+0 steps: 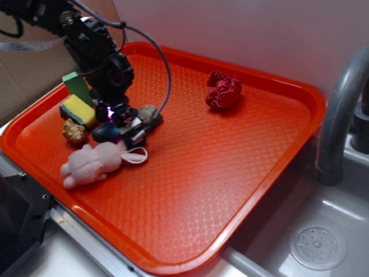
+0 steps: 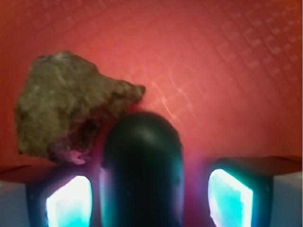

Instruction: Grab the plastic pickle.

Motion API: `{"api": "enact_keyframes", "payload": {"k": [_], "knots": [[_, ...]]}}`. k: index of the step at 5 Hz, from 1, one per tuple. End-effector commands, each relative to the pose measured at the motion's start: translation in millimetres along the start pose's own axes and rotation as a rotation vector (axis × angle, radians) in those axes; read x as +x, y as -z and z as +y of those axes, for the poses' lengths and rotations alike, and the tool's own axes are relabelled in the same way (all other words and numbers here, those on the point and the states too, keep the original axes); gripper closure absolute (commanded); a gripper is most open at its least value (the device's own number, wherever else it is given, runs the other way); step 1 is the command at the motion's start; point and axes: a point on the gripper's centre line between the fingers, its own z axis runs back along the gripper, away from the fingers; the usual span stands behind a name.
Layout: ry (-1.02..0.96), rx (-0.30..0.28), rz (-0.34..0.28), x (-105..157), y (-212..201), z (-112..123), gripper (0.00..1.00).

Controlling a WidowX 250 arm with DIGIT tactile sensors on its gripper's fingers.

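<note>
Exterior view: the tray (image 1: 190, 173) fills the scene, with the arm (image 1: 95, 43) reaching down over its nine-o'clock side. Next in size, the bunny (image 1: 95, 163) lies at six o'clock of the gripper (image 1: 128, 128), then a red cloth (image 1: 223, 91) well apart toward two o'clock. The sponge (image 1: 79, 109) and green wedge (image 1: 76, 85) sit at ten o'clock. A rock (image 2: 66, 109) touches the pickle's far end. The pickle (image 2: 142, 175) lies between the spread fingers (image 2: 68, 201), nearer the left one, neither visibly pressing it. Judged step: final approach, grasp not yet made. Next move: close squarely without catching the rock.
</note>
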Motion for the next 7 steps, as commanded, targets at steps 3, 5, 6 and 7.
{"api": "enact_keyframes", "payload": {"k": [3, 5, 6, 7], "knots": [[-0.160, -0.063, -0.036, 4, -95, 9, 1.00], [-0.258, 0.029, -0.020, 42, -193, -28, 1.00], [-0.247, 0.017, -0.040, 45, -244, -38, 1.00], [-0.258, 0.002, -0.034, 45, -248, -30, 1.00]]}}
